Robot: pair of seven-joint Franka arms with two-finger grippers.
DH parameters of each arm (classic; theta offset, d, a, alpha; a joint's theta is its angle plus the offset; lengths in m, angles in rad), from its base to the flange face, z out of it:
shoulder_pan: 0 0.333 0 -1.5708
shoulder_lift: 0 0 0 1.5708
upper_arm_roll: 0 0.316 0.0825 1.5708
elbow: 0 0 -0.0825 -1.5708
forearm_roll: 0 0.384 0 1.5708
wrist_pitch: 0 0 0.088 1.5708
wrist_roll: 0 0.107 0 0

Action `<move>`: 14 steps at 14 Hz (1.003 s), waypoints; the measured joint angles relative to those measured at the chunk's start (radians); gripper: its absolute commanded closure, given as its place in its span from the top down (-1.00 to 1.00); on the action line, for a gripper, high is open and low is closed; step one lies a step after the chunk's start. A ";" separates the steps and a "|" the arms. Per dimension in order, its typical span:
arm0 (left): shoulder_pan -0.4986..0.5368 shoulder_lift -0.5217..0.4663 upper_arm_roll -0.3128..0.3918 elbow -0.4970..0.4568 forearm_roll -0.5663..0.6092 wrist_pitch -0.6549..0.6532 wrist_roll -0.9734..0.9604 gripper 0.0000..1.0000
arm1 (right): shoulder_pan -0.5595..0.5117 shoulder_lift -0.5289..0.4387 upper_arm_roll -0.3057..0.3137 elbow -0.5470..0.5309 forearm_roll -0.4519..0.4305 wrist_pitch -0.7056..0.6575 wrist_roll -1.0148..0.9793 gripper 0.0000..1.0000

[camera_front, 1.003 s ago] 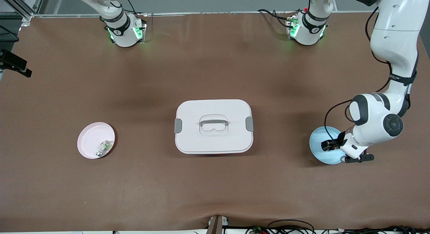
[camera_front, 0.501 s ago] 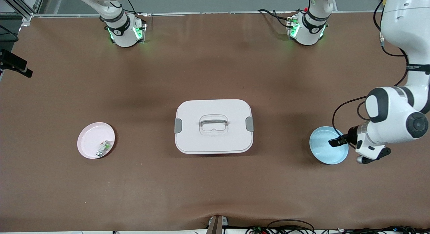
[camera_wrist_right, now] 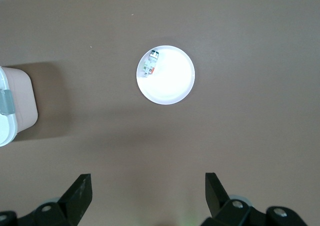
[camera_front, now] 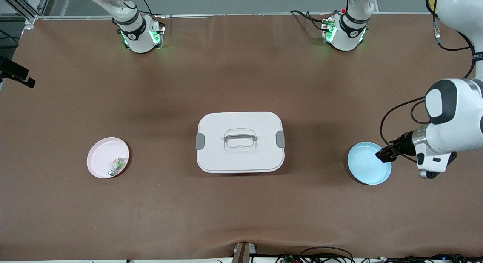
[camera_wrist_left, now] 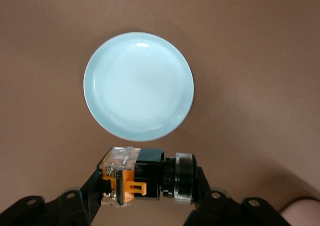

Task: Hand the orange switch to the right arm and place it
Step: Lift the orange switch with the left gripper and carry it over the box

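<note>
The left gripper [camera_front: 385, 156] hangs over the rim of the light blue plate [camera_front: 364, 168] at the left arm's end of the table, fingers clamped on the orange switch [camera_wrist_left: 145, 176]. Bare brown mat [camera_front: 320, 104] separates the plate from the white lidded box [camera_front: 240, 142]. The right gripper [camera_wrist_right: 147, 196] waits, fingers spread wide and empty, high above the pink plate [camera_front: 102, 163].

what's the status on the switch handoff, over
Left gripper shut on orange switch, lifted over the blue plate rim. Right gripper open, waiting high over the pink plate. White lidded box sits between plates.
</note>
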 measured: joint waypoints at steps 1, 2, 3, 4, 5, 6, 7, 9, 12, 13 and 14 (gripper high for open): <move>-0.001 -0.016 -0.019 0.000 -0.022 -0.009 -0.074 -0.39 | 0.000 0.000 0.000 0.000 0.000 0.000 0.000 1.00; -0.001 -0.028 -0.040 0.000 -0.039 -0.014 -0.147 -0.39 | 0.000 0.000 0.000 0.000 0.001 0.000 0.001 1.00; -0.001 -0.035 -0.066 0.000 -0.046 -0.018 -0.218 -0.39 | 0.000 0.000 0.000 0.000 0.001 0.000 0.001 1.00; -0.001 -0.036 -0.096 0.000 -0.048 -0.020 -0.282 -0.39 | 0.000 0.000 0.001 0.000 0.001 0.000 0.001 1.00; -0.001 -0.036 -0.126 0.000 -0.049 -0.020 -0.336 -0.39 | 0.000 0.000 0.001 0.000 0.001 0.000 0.001 1.00; -0.002 -0.036 -0.159 0.000 -0.049 -0.020 -0.389 -0.39 | 0.000 0.000 0.001 0.000 0.001 0.000 0.001 1.00; -0.003 -0.036 -0.192 0.000 -0.050 -0.020 -0.439 -0.39 | 0.000 0.000 0.001 0.001 0.001 0.001 0.001 1.00; -0.003 -0.037 -0.257 0.003 -0.051 -0.019 -0.539 -0.39 | 0.000 0.000 0.000 0.004 0.001 0.002 0.001 1.00; -0.003 -0.041 -0.345 0.029 -0.072 -0.019 -0.707 -0.39 | -0.009 0.000 -0.001 0.004 0.001 -0.001 0.001 1.00; -0.003 -0.042 -0.369 0.040 -0.105 -0.019 -0.757 -0.39 | -0.014 0.000 -0.001 0.004 0.001 -0.001 0.001 1.00; -0.004 -0.043 -0.389 0.053 -0.144 -0.019 -0.796 -0.39 | -0.020 0.000 -0.001 0.003 0.001 -0.007 0.001 1.00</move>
